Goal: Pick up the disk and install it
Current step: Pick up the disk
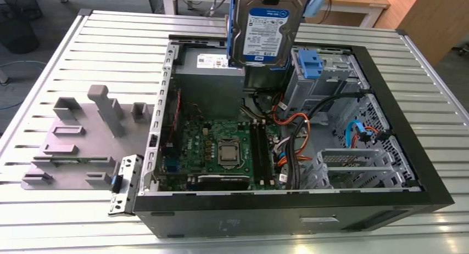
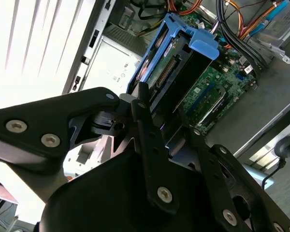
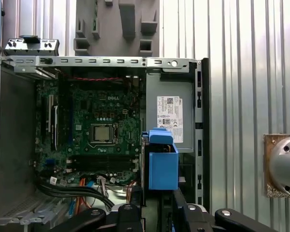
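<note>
The gripper (image 2: 165, 126) has its two fingers squeezed tight on the disk (image 1: 258, 32). The disk hangs straight down from it, high in the air. It is up over the open computer case (image 1: 256, 215), above the edge of the grey power box (image 1: 212, 73) and near the blue caddy (image 1: 308, 65). In the first wrist view its blue bracket (image 3: 163, 166) sticks out past the fingers, next to the green board (image 3: 101, 106).
</note>
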You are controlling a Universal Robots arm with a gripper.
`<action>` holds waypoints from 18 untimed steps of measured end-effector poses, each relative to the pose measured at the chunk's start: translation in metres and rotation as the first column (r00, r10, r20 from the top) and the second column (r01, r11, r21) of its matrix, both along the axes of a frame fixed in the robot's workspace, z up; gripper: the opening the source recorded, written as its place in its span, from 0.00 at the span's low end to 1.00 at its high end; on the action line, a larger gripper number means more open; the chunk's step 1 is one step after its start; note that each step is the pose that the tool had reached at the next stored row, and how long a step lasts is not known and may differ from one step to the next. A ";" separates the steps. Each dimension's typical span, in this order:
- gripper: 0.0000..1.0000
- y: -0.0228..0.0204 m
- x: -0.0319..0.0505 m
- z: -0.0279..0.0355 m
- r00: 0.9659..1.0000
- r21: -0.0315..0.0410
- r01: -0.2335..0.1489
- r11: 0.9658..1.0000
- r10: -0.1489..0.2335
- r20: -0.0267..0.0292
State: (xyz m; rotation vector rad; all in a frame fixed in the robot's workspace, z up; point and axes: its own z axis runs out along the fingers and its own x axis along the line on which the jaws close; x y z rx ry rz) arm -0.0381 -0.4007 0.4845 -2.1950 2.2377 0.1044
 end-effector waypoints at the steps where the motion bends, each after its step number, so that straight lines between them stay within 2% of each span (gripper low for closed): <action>1: 0.35 -0.0018 0.0000 0.0000 1.000 0.000 0.000 1.000 0.000 0.000; 18: 0.35 -0.0342 0.0000 0.0000 1.000 0.000 0.000 1.000 0.000 0.000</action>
